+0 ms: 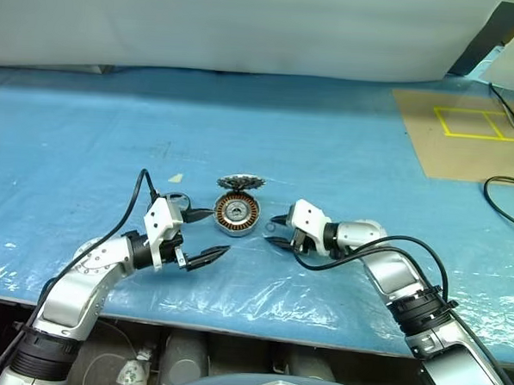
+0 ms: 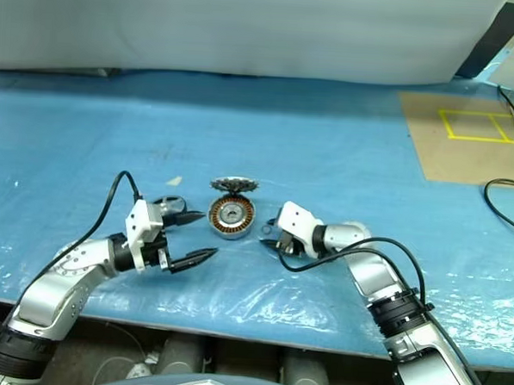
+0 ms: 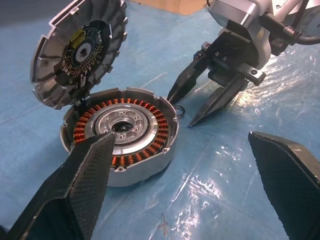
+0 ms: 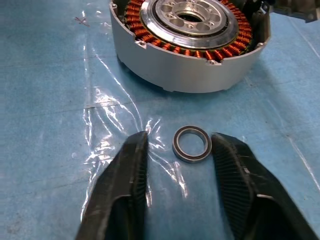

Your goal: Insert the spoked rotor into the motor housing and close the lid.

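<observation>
A wide table (image 1: pixel 88 132) under crinkled blue plastic sheeting (image 1: pixel 328 144) runs across the scene, its near edge cutting just below both forearms and its far edge meeting a pale draped backdrop (image 1: pixel 248 28). Broad bare sheeting lies open behind and to either side of the work. At the far right corner sits a tan board (image 1: pixel 466 143) marked with yellow tape, and a black cable (image 1: pixel 507 193) loops off that side. Near the middle stands the motor housing (image 1: pixel 236 214), copper windings ringing a silvery hub with a dark centre, and the lid (image 3: pixel 77 52) stands tilted open at its far edge, ribbed inside showing. The left gripper (image 1: pixel 210 234) hovers just left of the housing, fingers spread wide and holding nothing. The right gripper (image 1: pixel 275 230) reaches down just right of the housing, its fingers (image 4: pixel 125 185) partly parted with their tips low at the sheet, and a small thin ring (image 4: pixel 192 143) lies flat between them, right up against one and apart from the other. Clear sheeting separates the ring from the housing wall.
</observation>
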Tool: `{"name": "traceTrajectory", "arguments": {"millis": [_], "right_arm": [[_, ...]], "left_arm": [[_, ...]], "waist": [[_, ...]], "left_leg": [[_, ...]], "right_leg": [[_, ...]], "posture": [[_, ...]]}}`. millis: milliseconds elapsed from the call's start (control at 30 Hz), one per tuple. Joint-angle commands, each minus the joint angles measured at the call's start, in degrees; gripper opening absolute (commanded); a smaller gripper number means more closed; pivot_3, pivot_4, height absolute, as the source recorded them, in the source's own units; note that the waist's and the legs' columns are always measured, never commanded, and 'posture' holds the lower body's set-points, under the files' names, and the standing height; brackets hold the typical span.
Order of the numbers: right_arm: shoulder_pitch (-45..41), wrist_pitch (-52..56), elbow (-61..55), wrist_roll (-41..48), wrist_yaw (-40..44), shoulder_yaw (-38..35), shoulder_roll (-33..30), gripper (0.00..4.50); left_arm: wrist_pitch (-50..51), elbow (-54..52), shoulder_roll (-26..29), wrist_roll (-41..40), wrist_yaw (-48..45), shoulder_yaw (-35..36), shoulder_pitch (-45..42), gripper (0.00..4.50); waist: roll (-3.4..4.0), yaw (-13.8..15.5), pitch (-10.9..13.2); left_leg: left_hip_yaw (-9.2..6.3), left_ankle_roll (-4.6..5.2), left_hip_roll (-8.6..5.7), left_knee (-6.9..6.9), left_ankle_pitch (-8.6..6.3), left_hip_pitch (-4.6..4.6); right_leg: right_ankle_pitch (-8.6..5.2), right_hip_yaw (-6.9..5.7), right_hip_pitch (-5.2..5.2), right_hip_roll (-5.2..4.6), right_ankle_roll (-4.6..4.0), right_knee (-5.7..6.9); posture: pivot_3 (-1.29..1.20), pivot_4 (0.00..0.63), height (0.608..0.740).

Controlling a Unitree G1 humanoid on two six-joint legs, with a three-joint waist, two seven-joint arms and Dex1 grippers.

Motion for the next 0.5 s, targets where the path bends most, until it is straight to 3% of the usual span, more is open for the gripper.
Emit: {"name": "traceTrajectory", "arguments": {"millis": [33,67,267,500], "right_arm": [[0.9,0.5,3.0,-1.0,-0.1,-0.1,-0.4,0.86],[0.9,0.6,3.2,-1.2,-0.3,0.0,-0.4,0.59],[0.2,2.3,2.8,-0.4,0.1,-1.3,-1.0,0.58],[-2.7,12.3,-5.4,10.6,4.5,-8.3,-1.3,0.58]], "left_arm": [[-0.4,-1.6,0.1,-0.4,0.3,0.9,-0.6,4.50],[-0.4,-1.6,0.1,-0.4,0.3,0.9,-0.7,4.50],[-0.4,-1.5,0.2,-0.6,0.3,1.0,-0.7,4.50],[-0.2,-2.6,-0.3,-2.4,0.3,1.7,-0.6,4.50]], "waist": [[0.00,0.1,0.0],[0.00,0.1,0.0],[-0.01,0.1,0.0],[0.00,0.2,0.0]], "left_leg": [[0.00,0.01,0.00,0.00,-0.01,0.04],[0.00,0.01,0.00,0.00,-0.01,0.09],[0.00,0.01,0.00,0.00,-0.01,0.14],[0.00,0.01,-0.02,-0.06,-0.01,-0.04]], "right_leg": [[0.00,0.00,0.04,0.00,0.00,0.00],[0.00,0.01,0.10,0.00,0.01,0.00],[0.00,0.01,0.13,0.00,0.01,0.00],[0.00,0.01,0.01,0.00,0.00,-0.12]], "posture": [[0.00,0.150,0.740],[0.00,0.150,0.740],[0.00,0.150,0.740],[0.00,0.150,0.740]]}}
